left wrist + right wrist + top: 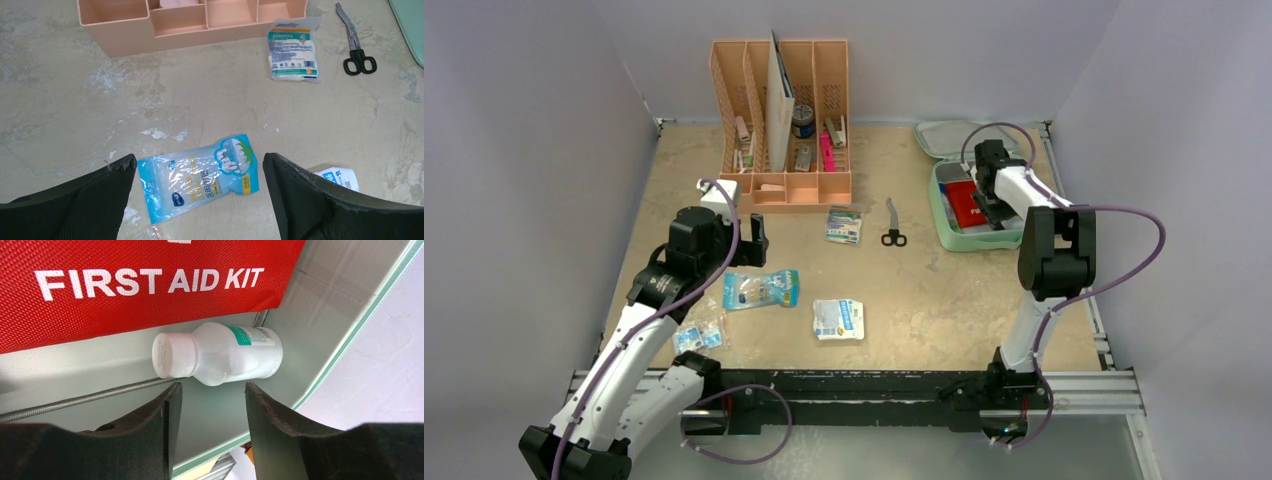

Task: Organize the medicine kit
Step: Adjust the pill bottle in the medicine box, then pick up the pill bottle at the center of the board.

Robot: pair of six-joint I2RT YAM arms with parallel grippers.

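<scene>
Empty, half-open right jaws hover near white bottle (220, 354) in medicine kit (320, 315).

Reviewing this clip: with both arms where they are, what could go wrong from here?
1. The white bottle lies on its side in the medicine kit, beside the red pouch; the open right end effector close to it could nudge it rolling.
2. The blue packet under the open left end effector lies flat on the table; a pinch may slide off it.
</scene>
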